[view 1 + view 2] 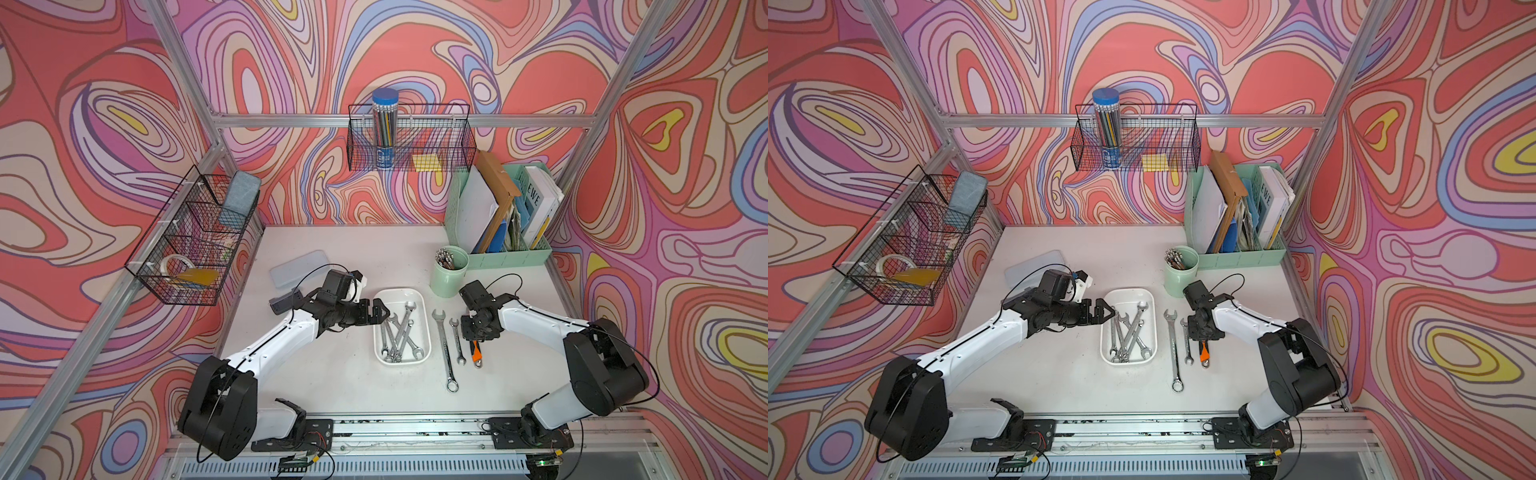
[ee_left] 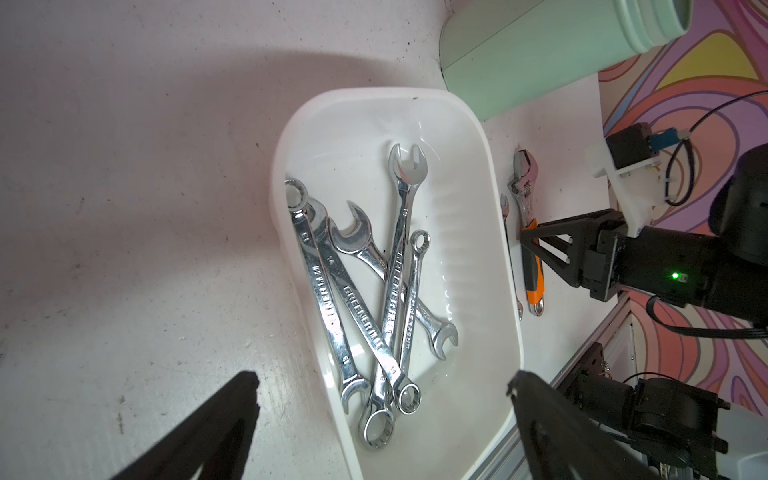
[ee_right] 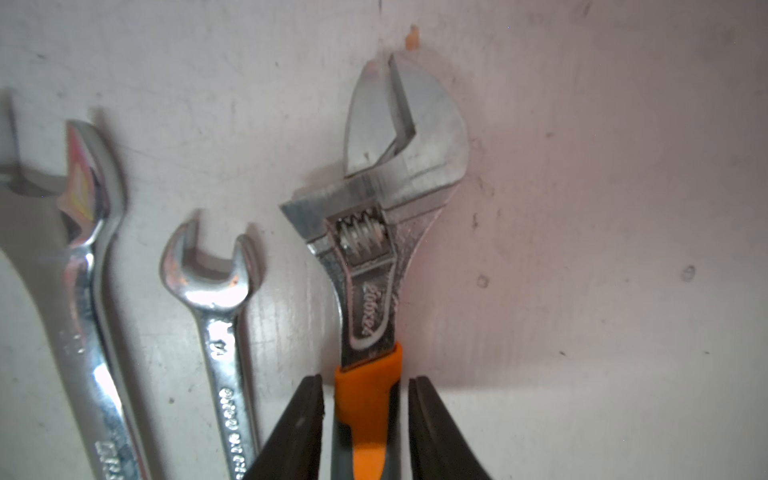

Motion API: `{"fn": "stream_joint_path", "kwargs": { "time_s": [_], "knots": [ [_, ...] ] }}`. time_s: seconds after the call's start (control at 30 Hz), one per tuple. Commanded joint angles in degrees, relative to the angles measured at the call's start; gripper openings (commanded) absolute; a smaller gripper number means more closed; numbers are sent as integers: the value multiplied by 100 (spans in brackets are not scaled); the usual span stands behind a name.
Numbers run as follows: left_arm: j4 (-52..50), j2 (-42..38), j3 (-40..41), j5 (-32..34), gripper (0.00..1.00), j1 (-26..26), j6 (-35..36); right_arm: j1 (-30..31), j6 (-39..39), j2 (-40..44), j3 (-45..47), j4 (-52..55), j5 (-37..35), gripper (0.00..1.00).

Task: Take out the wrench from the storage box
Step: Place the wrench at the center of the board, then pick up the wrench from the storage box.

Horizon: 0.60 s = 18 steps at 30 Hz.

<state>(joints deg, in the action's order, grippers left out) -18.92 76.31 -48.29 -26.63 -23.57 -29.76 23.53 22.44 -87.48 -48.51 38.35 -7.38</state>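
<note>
The storage box (image 1: 424,328) (image 1: 1156,328) (image 2: 494,199) is a shallow white tray mid-table holding several crossed chrome wrenches (image 1: 401,332) (image 2: 365,299). My left gripper (image 1: 384,313) (image 2: 382,380) hovers open over the box's left rim with nothing between its fingers. Right of the box, an orange-handled adjustable wrench (image 1: 476,352) (image 3: 390,208) lies on the table. My right gripper (image 1: 476,341) (image 3: 365,386) straddles its handle, open, with a small gap on each side. In both top views the wrist hides the wrench's head.
Two combination wrenches, one long (image 1: 444,349) (image 3: 83,291) and one short (image 1: 457,340) (image 3: 220,316), lie between box and adjustable wrench. A mint cup (image 1: 449,272) stands behind them, a mint file organizer (image 1: 498,216) at back right, a translucent lidded case (image 1: 297,268) at back left.
</note>
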Motion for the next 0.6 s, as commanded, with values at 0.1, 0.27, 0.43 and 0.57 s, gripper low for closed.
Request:
{"fn": "stream_joint_path", "kwargs": {
  "time_s": [0.1,0.27,0.43,0.57],
  "knots": [
    [-349,-79,-269,103,99,34,233,17,98,626,-466,206,389,45],
    [-494,-233,-211,237,99,36,288,740,796,657,-985,227,323,46],
    [-707,-351,-176,395,99,31,353,1750,1571,203,-1500,-58,118,47],
    [-688,-424,-70,405,99,29,331,2256,2082,-529,-1927,-113,-98,46]
  ]
}}
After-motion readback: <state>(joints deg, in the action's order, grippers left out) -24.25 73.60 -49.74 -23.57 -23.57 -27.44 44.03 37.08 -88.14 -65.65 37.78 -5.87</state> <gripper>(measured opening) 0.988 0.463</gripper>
